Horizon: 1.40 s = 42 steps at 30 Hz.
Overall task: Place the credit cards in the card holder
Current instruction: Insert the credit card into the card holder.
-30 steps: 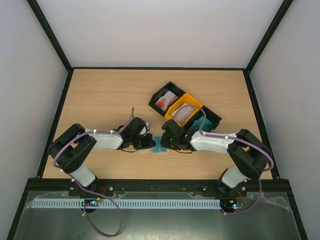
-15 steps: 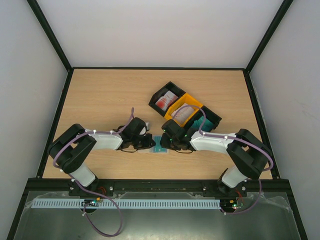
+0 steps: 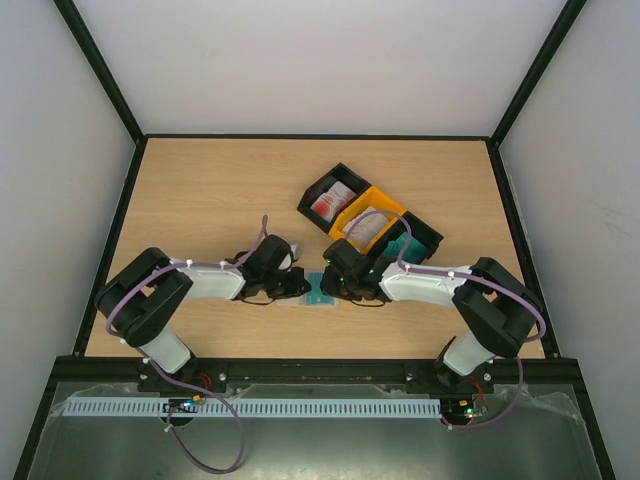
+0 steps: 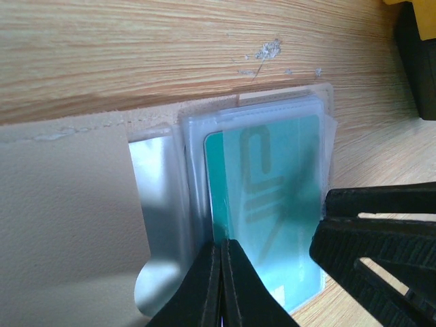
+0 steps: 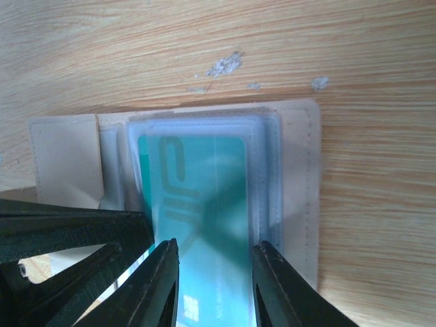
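The beige card holder (image 5: pixel 300 170) lies open on the table between the two arms, and its flap shows in the left wrist view (image 4: pixel 68 204). A teal credit card (image 5: pixel 197 197) sits partly inside its clear pocket, also in the left wrist view (image 4: pixel 272 204) and the top view (image 3: pixel 320 293). My right gripper (image 5: pixel 214 279) is partly open over the card, not holding it. My left gripper (image 4: pixel 223 272) is shut on the pocket's edge, right beside the card's left edge. In the top view the left gripper (image 3: pixel 300 287) and right gripper (image 3: pixel 332 284) almost touch.
Three open bins stand in a row behind the right arm. A black bin (image 3: pixel 318 190) holds white and red cards, an orange bin (image 3: pixel 385 207) holds pale cards, and a black bin (image 3: pixel 428 236) holds teal cards. Black frame rails edge the table.
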### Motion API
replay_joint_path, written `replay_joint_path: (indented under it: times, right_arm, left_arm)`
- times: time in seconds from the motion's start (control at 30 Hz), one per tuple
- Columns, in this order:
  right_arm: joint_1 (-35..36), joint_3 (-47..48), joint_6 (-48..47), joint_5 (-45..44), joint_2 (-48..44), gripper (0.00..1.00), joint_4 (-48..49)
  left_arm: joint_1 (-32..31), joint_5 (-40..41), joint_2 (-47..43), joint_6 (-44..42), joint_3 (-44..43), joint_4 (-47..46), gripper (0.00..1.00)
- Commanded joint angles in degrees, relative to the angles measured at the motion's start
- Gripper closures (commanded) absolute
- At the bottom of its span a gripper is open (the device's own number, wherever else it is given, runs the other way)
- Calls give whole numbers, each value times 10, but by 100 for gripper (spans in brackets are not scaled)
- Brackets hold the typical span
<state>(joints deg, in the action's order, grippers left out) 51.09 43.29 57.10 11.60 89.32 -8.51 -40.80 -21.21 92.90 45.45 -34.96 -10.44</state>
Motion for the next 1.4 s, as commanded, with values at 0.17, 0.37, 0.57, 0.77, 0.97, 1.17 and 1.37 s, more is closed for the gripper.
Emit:
replay_joint_path:
  times: [0.17, 0.37, 0.57, 0.77, 0.97, 1.17, 1.37]
  right_arm:
    - [1, 1, 1, -35, -4, 70, -23]
    - [1, 1, -10, 1, 3, 72, -2]
    - [1, -5, -3, 32, 11, 72, 23]
    - [-1, -22, 30, 42, 6, 72, 47]
    - [-14, -42, 61, 14, -9, 73, 33]
    - [-16, -35, 63, 18, 1, 73, 27]
    - [-16, -30, 61, 7, 4, 73, 20]
  left_arm:
    - [17, 59, 23, -6, 32, 67, 98]
    - [18, 56, 26, -5, 34, 62, 98]
    - [18, 53, 27, -5, 37, 59, 98]
    - [19, 54, 28, -5, 40, 57, 98]
    - [21, 58, 29, -4, 42, 58, 97]
    - [23, 59, 35, -4, 43, 59, 98]
    - [25, 61, 40, -4, 46, 58, 98]
